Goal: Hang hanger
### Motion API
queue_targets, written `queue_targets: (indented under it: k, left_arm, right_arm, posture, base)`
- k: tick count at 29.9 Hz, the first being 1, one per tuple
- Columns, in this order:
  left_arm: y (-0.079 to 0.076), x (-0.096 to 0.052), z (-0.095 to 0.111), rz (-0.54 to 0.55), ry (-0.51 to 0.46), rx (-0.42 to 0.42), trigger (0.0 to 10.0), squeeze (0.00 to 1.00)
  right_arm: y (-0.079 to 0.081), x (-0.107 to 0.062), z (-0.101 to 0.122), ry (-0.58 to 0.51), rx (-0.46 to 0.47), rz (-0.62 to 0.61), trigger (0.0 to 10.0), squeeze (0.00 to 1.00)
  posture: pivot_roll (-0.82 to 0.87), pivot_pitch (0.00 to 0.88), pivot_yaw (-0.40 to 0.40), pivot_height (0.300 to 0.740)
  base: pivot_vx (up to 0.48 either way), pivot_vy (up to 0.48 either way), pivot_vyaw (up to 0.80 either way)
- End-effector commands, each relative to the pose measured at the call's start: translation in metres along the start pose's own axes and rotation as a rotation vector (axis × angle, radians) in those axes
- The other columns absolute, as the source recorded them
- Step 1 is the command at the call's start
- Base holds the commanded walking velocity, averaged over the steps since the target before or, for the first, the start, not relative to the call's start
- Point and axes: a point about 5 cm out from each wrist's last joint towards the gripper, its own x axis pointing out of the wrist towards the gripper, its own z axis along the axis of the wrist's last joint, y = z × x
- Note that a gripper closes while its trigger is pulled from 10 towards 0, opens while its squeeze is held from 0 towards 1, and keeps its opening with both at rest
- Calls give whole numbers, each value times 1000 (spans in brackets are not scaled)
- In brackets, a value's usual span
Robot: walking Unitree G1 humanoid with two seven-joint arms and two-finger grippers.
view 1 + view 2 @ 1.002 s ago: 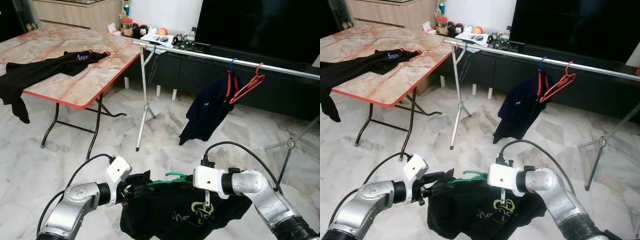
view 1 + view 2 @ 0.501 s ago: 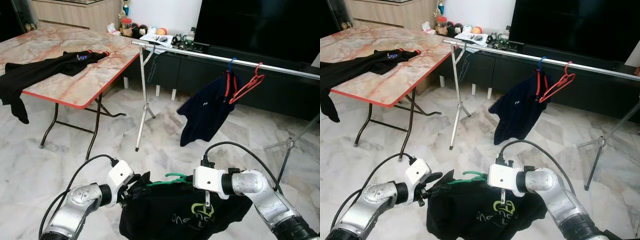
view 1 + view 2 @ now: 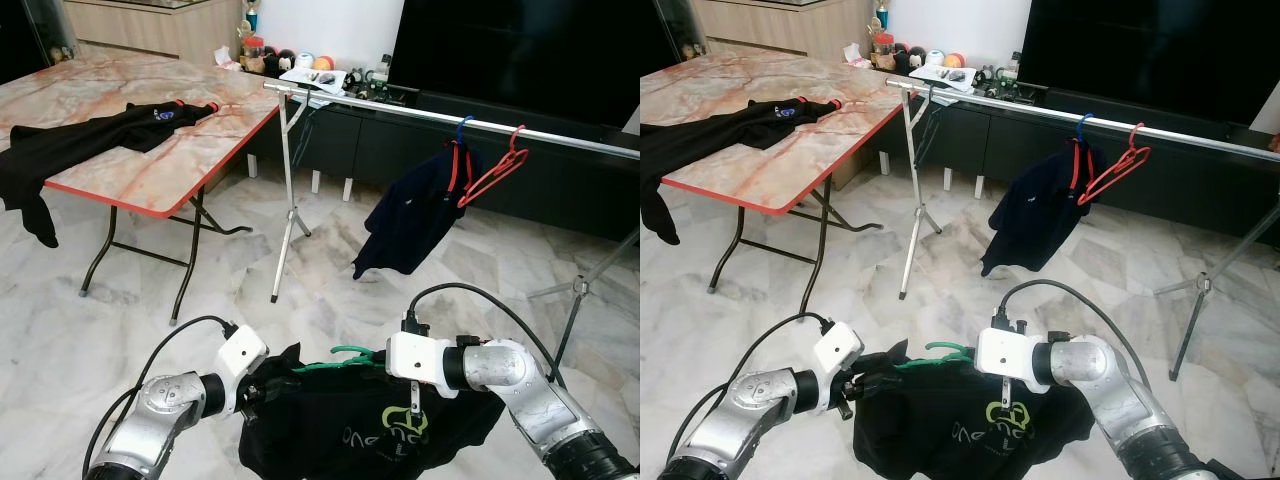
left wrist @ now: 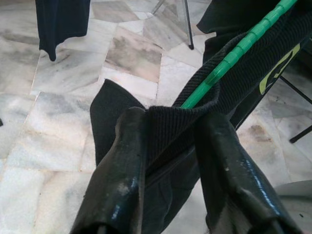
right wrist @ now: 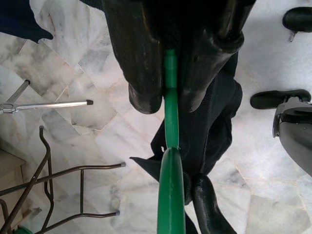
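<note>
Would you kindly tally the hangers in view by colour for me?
Green hanger: 1
Blue hanger: 1
Red hanger: 1, empty
Total: 3

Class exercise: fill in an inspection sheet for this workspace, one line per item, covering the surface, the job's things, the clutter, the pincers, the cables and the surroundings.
Surface: pale marble floor; marble-look folding table on the robot's left, a black garment lying on it.
Job's things: black shirt on a green hanger, held low before the robot; metal rail ahead.
Clutter: small items on the dark cabinet behind the rail.
Pincers: left pincer open around the shirt's edge by the hanger end; right pincer shut on the green hanger.
Cables: black cable looping over the right arm, another over the left.
Surroundings: navy shirt and an empty red hanger on the rail; dark screen behind.
</note>
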Motion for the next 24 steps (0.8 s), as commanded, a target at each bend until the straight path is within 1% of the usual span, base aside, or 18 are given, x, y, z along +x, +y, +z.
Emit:
queue_targets:
  k: [1, 24]
  left_arm:
    - [2, 0, 2, 0, -9, 3, 0, 0]
    - [3, -1, 2, 20, -28, -5, 0, 0]
  right_arm:
    - [-11, -7, 7, -23, -29, -37, 10000, 0]
    - [-13, -6, 6, -16, -23, -63, 10000, 0]
  posture:
    - [131, 40, -73, 740]
    - [133, 40, -73, 740]
  base:
    - [0, 0, 0]
    - [0, 0, 0]
